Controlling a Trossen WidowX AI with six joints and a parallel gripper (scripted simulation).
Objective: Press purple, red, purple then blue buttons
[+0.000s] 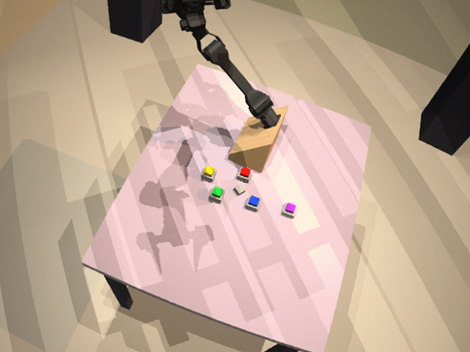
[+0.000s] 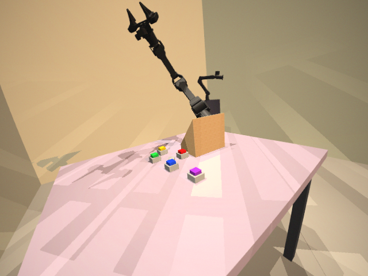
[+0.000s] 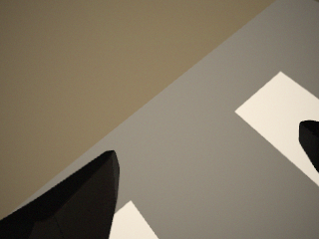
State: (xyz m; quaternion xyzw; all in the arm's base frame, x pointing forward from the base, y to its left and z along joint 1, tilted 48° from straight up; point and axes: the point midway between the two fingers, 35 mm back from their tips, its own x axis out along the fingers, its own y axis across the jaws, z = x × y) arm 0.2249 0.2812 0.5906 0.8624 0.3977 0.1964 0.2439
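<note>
The gripper [image 1: 222, 0] [image 2: 134, 8] [image 3: 206, 145] is raised high, well above and off to one side of the table [image 1: 210, 294] [image 2: 285, 214]. Its fingers stand spread, with nothing between them. In the exterior view the fingertips point upward; the wrist view shows wall and ceiling surfaces (no button is in it).

The purple button [image 1: 290, 208] [image 2: 195, 171] sits on its pale base, apart from the others and on the far side of the blue button [image 1: 253, 201] [image 2: 171, 162] from the green button [image 1: 216, 192] [image 2: 154, 155]. The red button [image 1: 245, 172] [image 2: 181, 152] lies near the wooden wedge [image 1: 254, 143] [image 2: 209, 135]. The yellow button [image 1: 209, 171] [image 2: 161, 148] and the green one are not to be pressed. A small pale block [image 1: 239, 189] lies between the red, green and blue buttons.

No button is being touched. How many presses are done cannot be established; if none is, the purple button is the step in hand.

Recommended method: turn the fingers downward while still high, bring them together (spread tips could straddle the cap), and centre them over purple before descending. Push straight down until the cap bottoms out, then lift fully clear so it springs back. Travel to red should stay high, since a low path risks brushing blue or the block; the wedge also calls for clearance.
</note>
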